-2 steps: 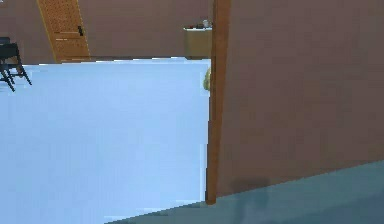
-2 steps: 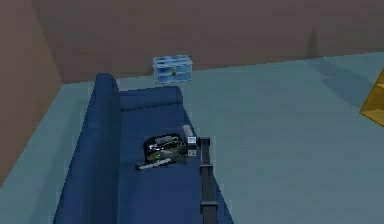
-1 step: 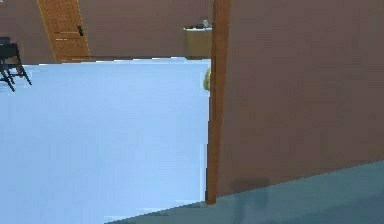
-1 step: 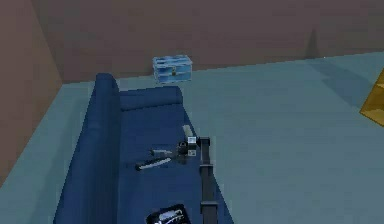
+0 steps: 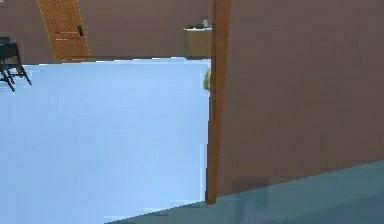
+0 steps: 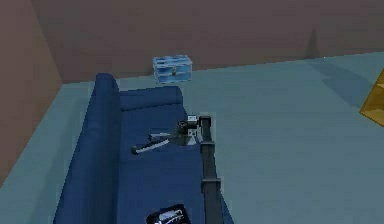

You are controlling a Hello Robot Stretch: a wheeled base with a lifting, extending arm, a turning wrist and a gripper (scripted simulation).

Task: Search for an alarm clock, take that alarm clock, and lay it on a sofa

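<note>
Long dark-blue fabric sofa (image 6: 110, 150) beside brown wall. Dark square arm bar (image 6: 208, 175) over sofa seat. Pale-blue slatted crate (image 6: 172, 66) beyond sofa's far end. Two-finger gripper (image 6: 150, 145) at sofa's mid seat; finger spread and load impossible to tell. Small dark flat object (image 6: 166, 215) on sofa's near end, too small to confirm as alarm clock.

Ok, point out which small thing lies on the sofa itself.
The dark flat thing at the arm side view's bottom edge, on the seat of the blue sofa; the pale blue box stands on the floor beyond it.
</note>
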